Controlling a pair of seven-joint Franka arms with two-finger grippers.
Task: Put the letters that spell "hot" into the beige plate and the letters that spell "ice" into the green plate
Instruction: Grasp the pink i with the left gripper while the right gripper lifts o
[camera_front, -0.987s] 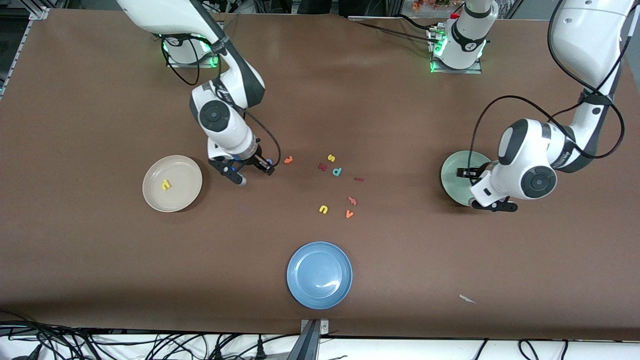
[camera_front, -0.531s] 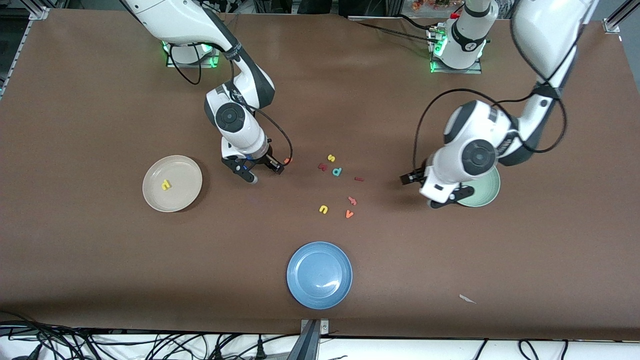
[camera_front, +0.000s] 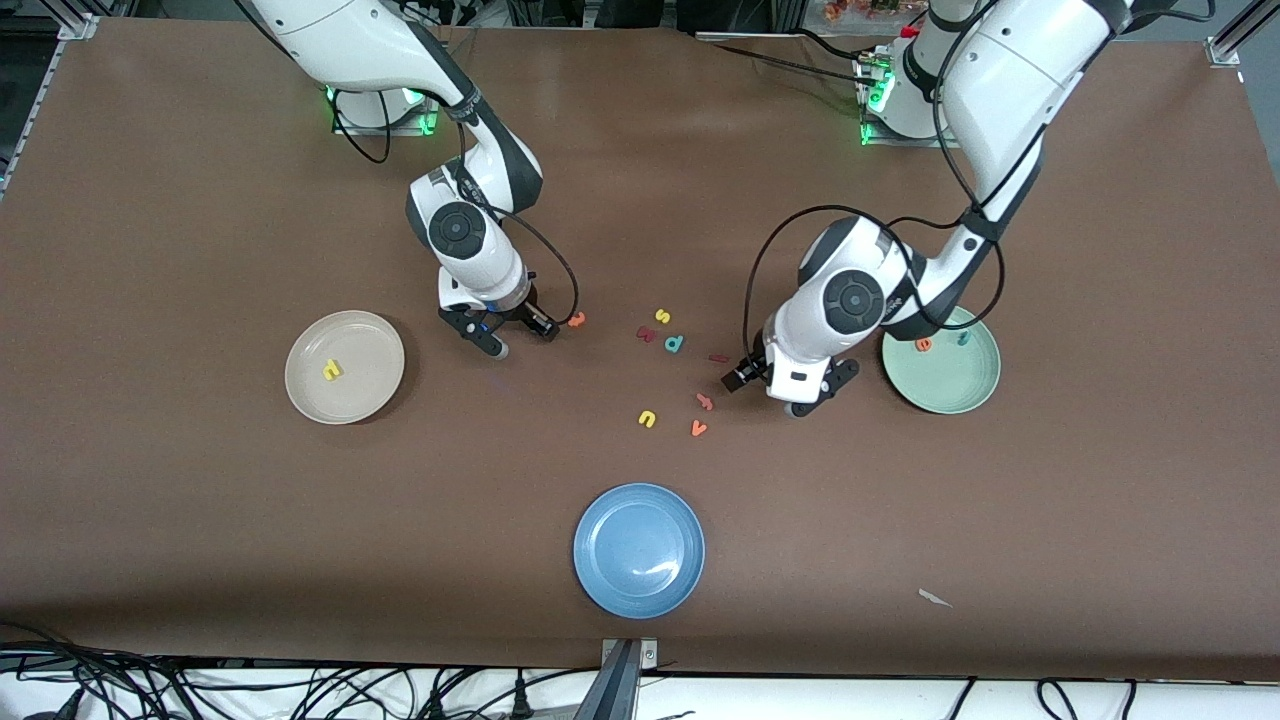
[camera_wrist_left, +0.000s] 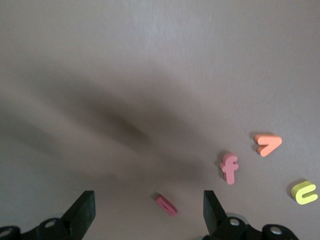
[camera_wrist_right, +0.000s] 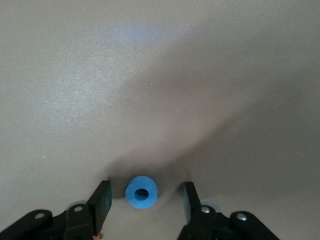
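The right gripper (camera_front: 515, 333) hangs low over the tabletop (camera_front: 200, 520) between the beige plate (camera_front: 345, 367) and the scattered letters. The front view hides what sits under it, but the right wrist view shows the blue "o" (camera_wrist_right: 142, 192) lying on the tabletop between the two fingers (camera_wrist_right: 101, 199), which stand apart on either side of it with a gap on each side and do not touch it. An orange letter (camera_front: 577, 320) lies just beside this gripper, toward the left arm's end. The yellow "h" (camera_front: 332, 370) already lies in the beige plate.

The left gripper (camera_front: 765, 385) is low over the tabletop between the loose letters and the green plate (camera_front: 941, 360). Its wrist view shows the fingers (camera_wrist_left: 83, 214) spread wide and holding nothing, with the dark red "i" (camera_wrist_left: 165, 205) lying flat between them. The same view shows a pink "f" (camera_wrist_left: 229, 168), an orange "v" (camera_wrist_left: 268, 144) and a yellow "u" (camera_wrist_left: 304, 192) close by. In the front view the "i" (camera_front: 718, 358) is only a small bar beside the gripper.

In the green plate lie the orange "e" (camera_front: 924, 344) and the teal "c" (camera_front: 962, 338), seen from the front only. The blue plate (camera_front: 639, 550) sits nearest the front camera.
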